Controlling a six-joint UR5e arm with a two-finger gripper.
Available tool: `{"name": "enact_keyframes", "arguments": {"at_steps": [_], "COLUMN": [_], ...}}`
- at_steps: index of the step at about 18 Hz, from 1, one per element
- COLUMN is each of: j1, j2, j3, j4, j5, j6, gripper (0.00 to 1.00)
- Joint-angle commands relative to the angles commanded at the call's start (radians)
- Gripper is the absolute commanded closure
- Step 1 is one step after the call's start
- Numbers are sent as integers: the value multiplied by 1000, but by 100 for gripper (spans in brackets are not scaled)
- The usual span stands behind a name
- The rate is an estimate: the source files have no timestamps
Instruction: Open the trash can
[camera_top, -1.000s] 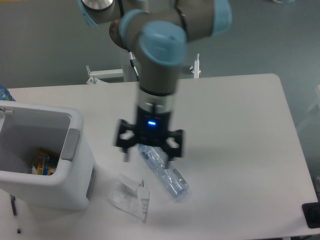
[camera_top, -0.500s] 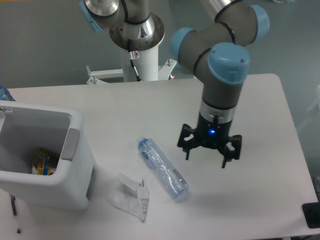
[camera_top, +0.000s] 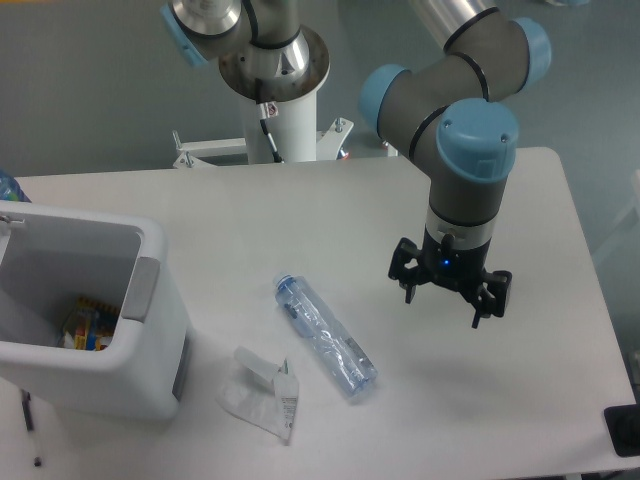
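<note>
The trash can (camera_top: 95, 330) stands at the left edge of the table (camera_top: 300, 210), toward the near side, a white boxy bin with rounded corners. Its top is open: the inside walls show, and some coloured rubbish (camera_top: 82, 325) lies at the bottom. A grey rectangular push tab (camera_top: 137, 290) sits on the right rim of the bin. Just right of the bin's base, on the near part of the table, lies a crumpled piece of clear plastic wrapping (camera_top: 262, 392) with a small label standing up from it. Beside that, a little farther right, a clear plastic bottle (camera_top: 325, 338) lies on its side, slanting from upper left to lower right, its blue-tinted cap end toward the far left. The wrapping and the bottle are close together, though whether they touch cannot be told. Well to the right of the bottle, and far apart from the trash can, the gripper (camera_top: 449, 297) hangs above the table pointing downward, its two black fingers spread apart with nothing between them; a small blue light glows on its body. Its shadow falls on the tabletop below. The arm above it has grey links and light blue joint caps, and its white pedestal base (camera_top: 283, 110) stands at the far edge of the table.
</note>
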Motion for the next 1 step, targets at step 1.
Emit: {"name": "enact_keyframes", "arguments": {"at_steps": [1], "j1": [0], "j2": [0], "j3": [-9], "j4": [3], "j5": [5], "j6": [2], "gripper": [0]}}
